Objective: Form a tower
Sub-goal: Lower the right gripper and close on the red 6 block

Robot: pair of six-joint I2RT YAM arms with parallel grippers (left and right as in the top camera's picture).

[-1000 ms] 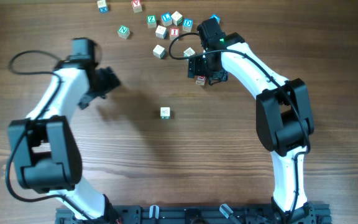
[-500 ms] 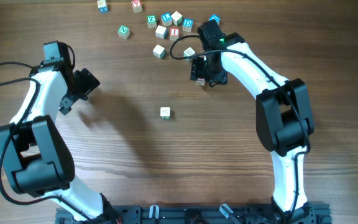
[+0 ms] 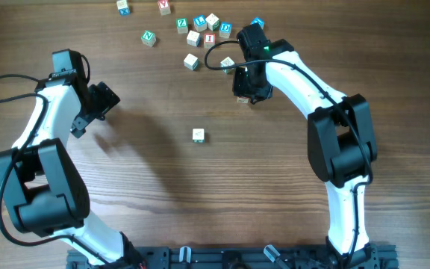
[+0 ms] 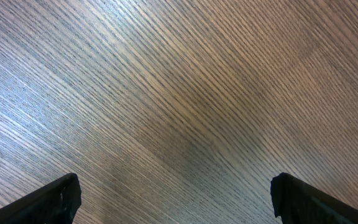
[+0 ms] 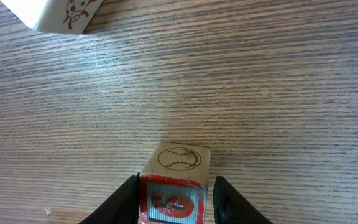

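Note:
My right gripper (image 3: 242,95) is low over the table at the back, right of centre, and is closing on a pale cube (image 5: 179,158). That cube has a red-framed face and a baseball drawing, rests on the wood, and has a black finger at each side (image 5: 176,182). From above only its corner (image 3: 240,99) shows under the gripper. The tower (image 3: 198,135) shows from above as one pale cube top with green print, alone mid-table; its height I cannot tell. My left gripper (image 3: 95,110) hangs wide open over bare wood at the far left (image 4: 176,199).
Several loose letter cubes (image 3: 200,30) lie scattered along the back edge, just left of my right gripper. One pale cube with a red drawing (image 5: 61,15) lies a little beyond the one between the right fingers. The arm bases stand at the front edge.
The right fingers have come in from wide apart towards the cube's sides. The left arm swung away to the left a second ago and has since held still, open.

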